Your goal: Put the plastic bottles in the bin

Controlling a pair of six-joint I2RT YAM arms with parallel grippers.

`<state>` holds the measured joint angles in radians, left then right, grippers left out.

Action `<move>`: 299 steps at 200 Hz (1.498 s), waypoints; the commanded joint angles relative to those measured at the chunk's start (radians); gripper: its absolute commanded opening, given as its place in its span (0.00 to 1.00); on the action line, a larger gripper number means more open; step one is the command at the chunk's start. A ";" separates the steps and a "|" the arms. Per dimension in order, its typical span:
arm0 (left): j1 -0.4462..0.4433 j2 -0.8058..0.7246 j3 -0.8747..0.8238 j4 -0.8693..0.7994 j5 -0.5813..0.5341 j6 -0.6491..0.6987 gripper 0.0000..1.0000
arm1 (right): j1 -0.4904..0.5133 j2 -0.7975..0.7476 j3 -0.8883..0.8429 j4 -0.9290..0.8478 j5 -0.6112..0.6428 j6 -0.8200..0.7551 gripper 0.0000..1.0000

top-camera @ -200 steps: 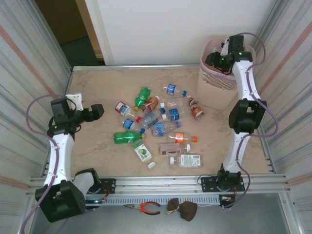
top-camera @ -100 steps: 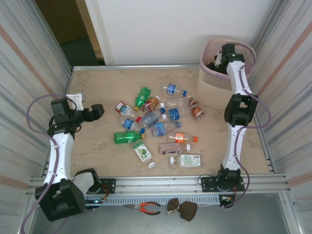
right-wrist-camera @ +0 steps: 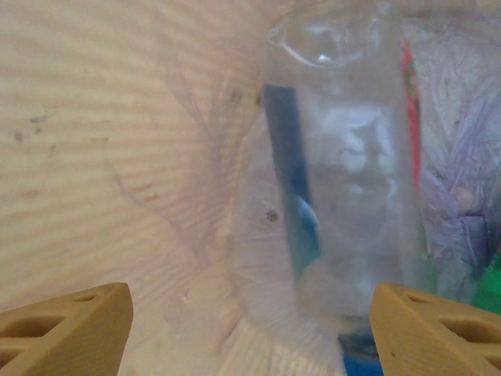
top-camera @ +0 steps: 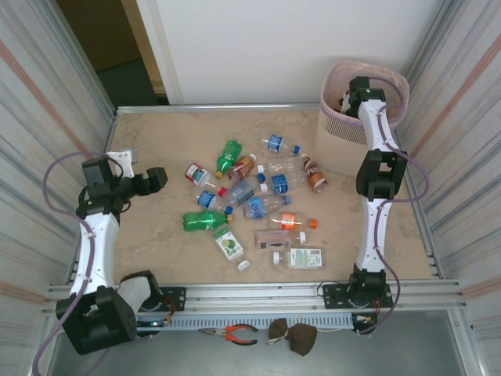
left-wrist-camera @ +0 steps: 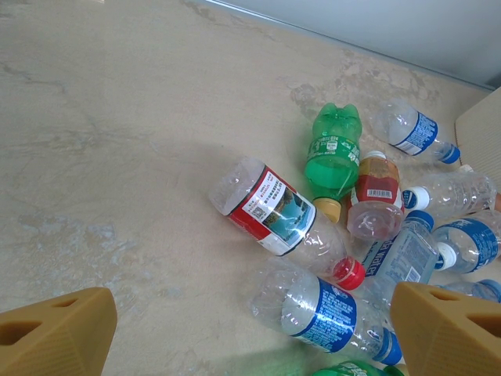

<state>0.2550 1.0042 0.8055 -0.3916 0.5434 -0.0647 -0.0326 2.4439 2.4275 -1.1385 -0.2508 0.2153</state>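
Several plastic bottles [top-camera: 258, 196], clear, green and brown, lie scattered in the middle of the table. The pale pink bin [top-camera: 340, 149] stands at the back right. My right gripper [top-camera: 350, 100] reaches down inside the bin. In the right wrist view its jaws stand wide, right gripper [right-wrist-camera: 249, 317] open, and a blurred clear bottle [right-wrist-camera: 344, 196] with a blue label hangs cap-down between the fingers against the bin's inner wall [right-wrist-camera: 102, 141]. My left gripper [top-camera: 156, 178] hovers open at the left of the pile. Ahead of the left gripper [left-wrist-camera: 250, 321] lie a red-labelled bottle [left-wrist-camera: 270, 207] and a blue-labelled one [left-wrist-camera: 325, 309].
A green bottle [left-wrist-camera: 333, 149] and a brown one [left-wrist-camera: 374, 204] lie behind those two. A white-capped bottle sits near the front. Pliers [top-camera: 235, 334] and a dark brown lump [top-camera: 293, 337] rest on the front ledge. Corrugated walls close both sides.
My right gripper has dropped from above the bin's rim down into it, and its jaws have widened round the clear bottle. The left arm has not moved.
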 commanded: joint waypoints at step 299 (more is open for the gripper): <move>-0.605 0.077 0.120 -0.317 -0.143 0.535 0.85 | 0.066 -0.716 -0.162 0.064 0.168 -0.030 0.82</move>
<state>-0.2714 1.0794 0.8795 -0.5926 0.3916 0.1970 0.0288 1.8057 2.3398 -1.1194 -0.0971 0.2001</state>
